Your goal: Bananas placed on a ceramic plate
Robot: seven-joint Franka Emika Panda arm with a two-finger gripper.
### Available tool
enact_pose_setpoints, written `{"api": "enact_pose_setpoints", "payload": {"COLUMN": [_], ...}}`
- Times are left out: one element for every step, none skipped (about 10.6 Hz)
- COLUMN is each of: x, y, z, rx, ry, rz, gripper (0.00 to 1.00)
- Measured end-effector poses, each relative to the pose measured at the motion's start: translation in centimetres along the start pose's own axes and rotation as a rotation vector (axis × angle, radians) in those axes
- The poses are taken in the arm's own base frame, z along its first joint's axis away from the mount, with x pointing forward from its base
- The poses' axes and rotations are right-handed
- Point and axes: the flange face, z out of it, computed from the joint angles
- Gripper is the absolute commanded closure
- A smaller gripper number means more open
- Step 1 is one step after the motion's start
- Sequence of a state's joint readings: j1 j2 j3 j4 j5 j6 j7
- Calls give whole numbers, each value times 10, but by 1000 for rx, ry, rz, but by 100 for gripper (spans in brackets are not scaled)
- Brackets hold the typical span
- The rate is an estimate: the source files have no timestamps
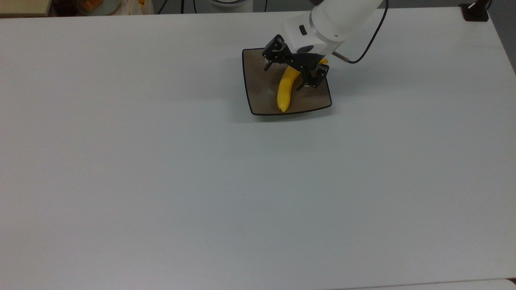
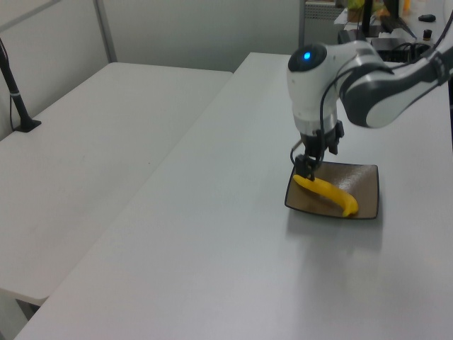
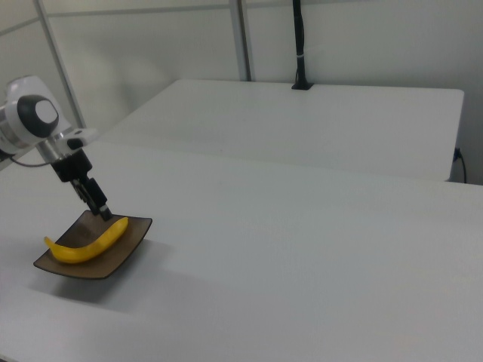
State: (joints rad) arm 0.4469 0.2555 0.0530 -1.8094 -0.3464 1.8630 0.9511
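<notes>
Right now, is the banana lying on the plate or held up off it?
Lying on it. The banana rests flat across the ceramic plate, and the open hand hangs above it with its fingers spread to either side.

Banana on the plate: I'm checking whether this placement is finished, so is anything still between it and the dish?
Nothing visible. The banana lies directly on the ceramic plate, with nothing under or around it. The gripper is open just above it, fingers on either side, not clamping it.
</notes>
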Motion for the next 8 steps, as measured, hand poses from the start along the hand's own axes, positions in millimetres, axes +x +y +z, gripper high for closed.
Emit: {"api": "enact_pose_setpoints", "payload": {"x": [10,19,26,33,41,47,53,57], "y": [11,26,45,68,95,128,162,195], "z": [-17,-37,-56,-77,-96,-113,-125,-133], "rx": [39,71,94,126,166,212,250,276], "ry": [0,-3,-20,-42,-61,-81,-93,-96], "rz": [35,72,111,146,158,145,123,95], "gripper": [0,0,0,0,0,0,0,0]}}
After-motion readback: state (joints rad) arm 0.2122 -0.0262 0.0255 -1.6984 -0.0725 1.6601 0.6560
